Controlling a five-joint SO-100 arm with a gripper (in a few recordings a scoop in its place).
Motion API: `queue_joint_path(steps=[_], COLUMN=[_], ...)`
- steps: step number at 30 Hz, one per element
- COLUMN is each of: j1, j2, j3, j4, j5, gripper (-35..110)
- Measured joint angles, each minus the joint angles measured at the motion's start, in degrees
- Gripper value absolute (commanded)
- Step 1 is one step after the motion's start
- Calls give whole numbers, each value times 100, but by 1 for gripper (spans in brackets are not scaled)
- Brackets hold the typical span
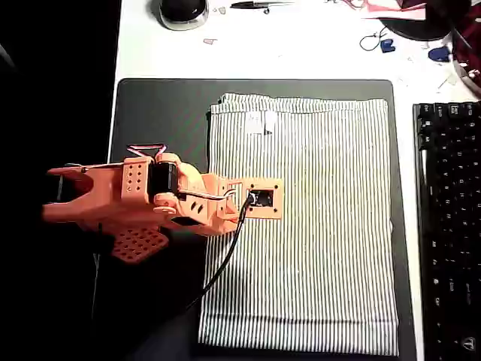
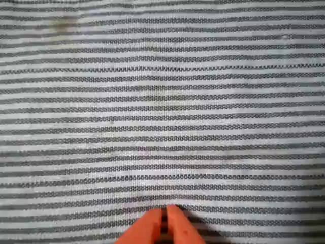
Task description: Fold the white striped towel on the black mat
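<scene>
Orange gripper (image 2: 165,223) closed, the two fingertips (image 2: 152,229) pressed together with only a thin dark seam between; no cloth visibly pinched. In the wrist view they hang low over, possibly touching, the white striped towel (image 2: 162,101); contact cannot be confirmed. Stripes run across that view, so the fingers point square across the stripe direction.

Landmark: the black mat (image 1: 161,113). In the overhead view the towel (image 1: 323,248) lies flat on the mat's right-hand portion, covering most of it; a broad bare strip of mat shows at left, thin margins at top and right. Towel's long axis runs top to bottom of the overhead view, same as its stripes. Small white label (image 1: 259,122) near the top hem, toward the towel's left edge.

Arm comes in from the mat's left side, wrist over the towel's left portion, about halfway down its length. The gripper end (image 1: 259,199) sits well inside the towel, not at a hem or corner.

Judgement: towel looks already folded, a second layer's edge showing at the top-left corner. Nearest graspable edge is the left one, just behind the wrist toward the bare mat. A grab likely needs the fingers opened and brought to an edge or corner first.
</scene>
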Motion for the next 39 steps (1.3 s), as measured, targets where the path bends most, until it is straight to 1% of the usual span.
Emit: queue_joint_path(steps=[2, 39], j1=[0, -9], j2=[0, -97], j3=[0, 0], j4=[0, 0], j5=[-167, -290], gripper=[0, 0])
